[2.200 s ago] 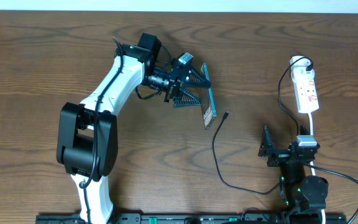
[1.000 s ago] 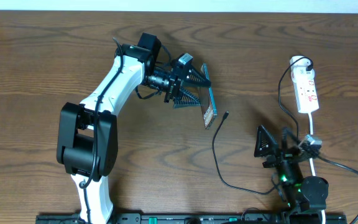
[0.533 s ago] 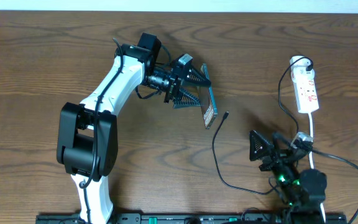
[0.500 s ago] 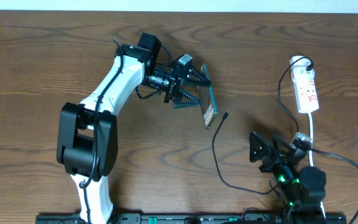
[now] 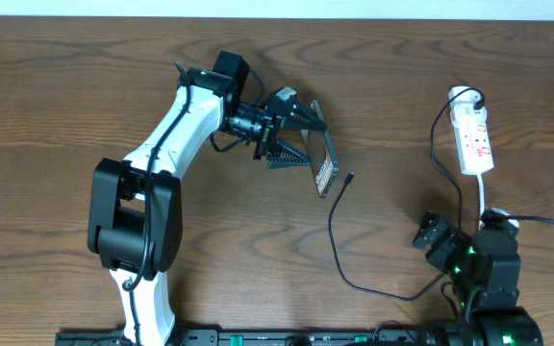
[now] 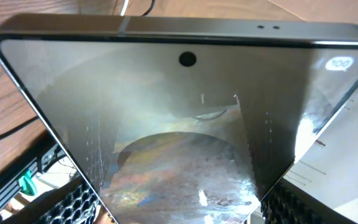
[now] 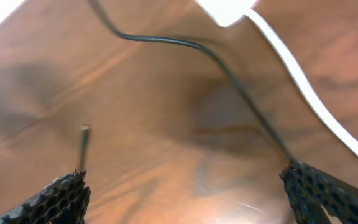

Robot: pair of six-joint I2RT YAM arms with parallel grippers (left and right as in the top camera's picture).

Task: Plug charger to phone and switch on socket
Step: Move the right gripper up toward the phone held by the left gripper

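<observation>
- Clamping the phone [image 5: 325,167] tilted above the table [image 5: 65,96] in the left end effector [image 5: 312,141].
- Holding the right end effector [image 5: 438,242] wide open, empty.
- Needing a pinch just behind the charger [image 5: 350,179] tip, near the phone.

No legible text, except "100" on the phone [image 6: 179,143]

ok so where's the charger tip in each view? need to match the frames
Overhead: charger tip just right of centre, on the table right of the tilted phone.
Left wrist: not in it; the phone fills the picture.
Right wrist: charger tip at the left, just above the lower-left finger.
Shared landmark: the socket's white cord, seen in the overhead and right wrist views.
</observation>
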